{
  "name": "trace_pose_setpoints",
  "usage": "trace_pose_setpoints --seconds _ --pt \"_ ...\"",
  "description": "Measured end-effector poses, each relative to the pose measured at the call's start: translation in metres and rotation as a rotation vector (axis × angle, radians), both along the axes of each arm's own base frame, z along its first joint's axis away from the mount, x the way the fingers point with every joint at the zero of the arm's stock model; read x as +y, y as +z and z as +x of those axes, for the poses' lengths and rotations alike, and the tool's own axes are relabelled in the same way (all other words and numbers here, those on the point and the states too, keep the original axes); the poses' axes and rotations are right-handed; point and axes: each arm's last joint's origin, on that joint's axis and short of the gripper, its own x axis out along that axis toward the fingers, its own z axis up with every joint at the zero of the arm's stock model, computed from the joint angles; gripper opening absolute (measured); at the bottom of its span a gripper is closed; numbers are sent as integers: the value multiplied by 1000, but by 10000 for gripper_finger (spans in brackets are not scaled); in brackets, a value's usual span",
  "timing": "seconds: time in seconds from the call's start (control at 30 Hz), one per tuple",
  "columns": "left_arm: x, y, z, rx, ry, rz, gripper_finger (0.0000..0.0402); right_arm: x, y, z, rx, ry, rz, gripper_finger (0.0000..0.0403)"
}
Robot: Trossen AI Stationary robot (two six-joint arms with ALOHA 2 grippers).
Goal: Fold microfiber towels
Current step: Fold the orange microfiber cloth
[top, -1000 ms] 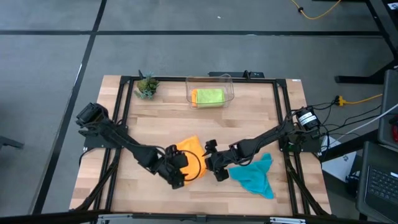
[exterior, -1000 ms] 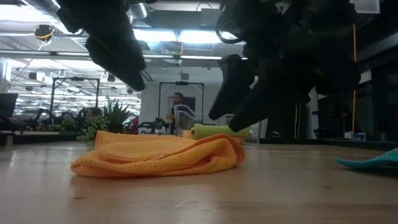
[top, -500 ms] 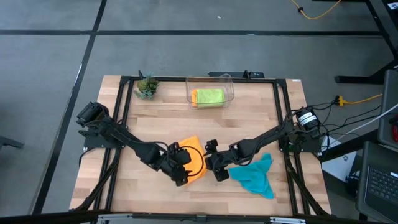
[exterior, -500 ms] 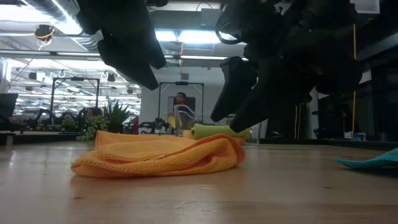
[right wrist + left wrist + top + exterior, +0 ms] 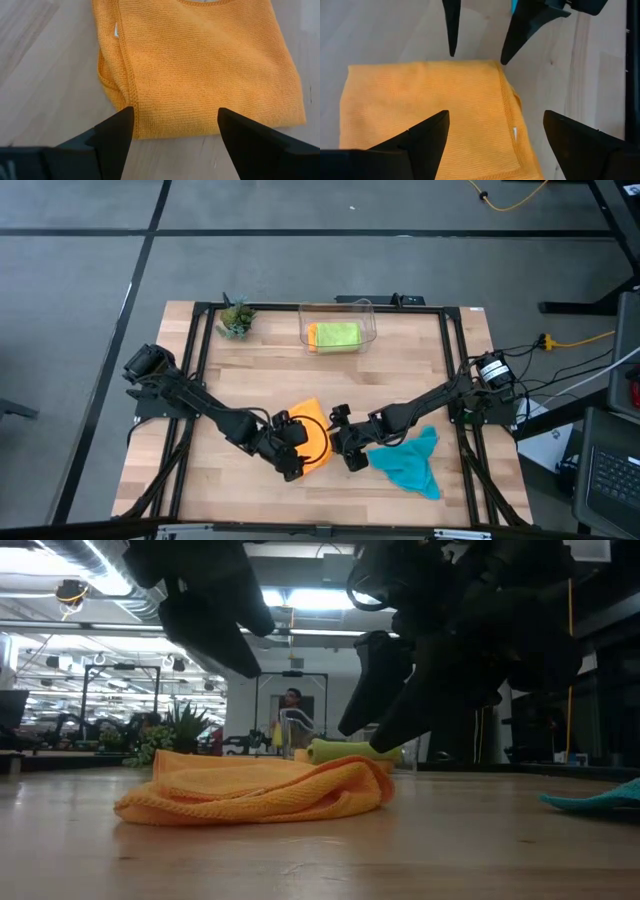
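A folded orange towel (image 5: 430,115) lies on the wooden table (image 5: 380,30) between two spread pairs of dark fingers (image 5: 420,137)

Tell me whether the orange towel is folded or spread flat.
Folded: the orange towel lies in stacked layers with a doubled edge, both open grippers hovering above it.

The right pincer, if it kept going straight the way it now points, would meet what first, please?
Most likely the orange towel: the open right pincer hangs just above it, aimed at its near edge, though the exact gap is unclear.
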Motion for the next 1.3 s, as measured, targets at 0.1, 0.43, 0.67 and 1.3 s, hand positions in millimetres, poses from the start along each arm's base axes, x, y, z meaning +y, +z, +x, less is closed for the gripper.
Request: trace_pose_setpoints --seconds 0.1,0.43,0.67,1.3 --pt "-4 -5 0 15 -12 2 302 0 0 0 0 0 0 289" --pt "-7 -11 0 35 -32 -7 190 0 0 0 -1 -1 0 289" --pt "-7 -10 1 33 -52 -12 168 0 0 0 -1 -1 0 289" --pt "-37 -27 0 3 -90 -50 167 -1 0 0 -1 -3 -1 289"
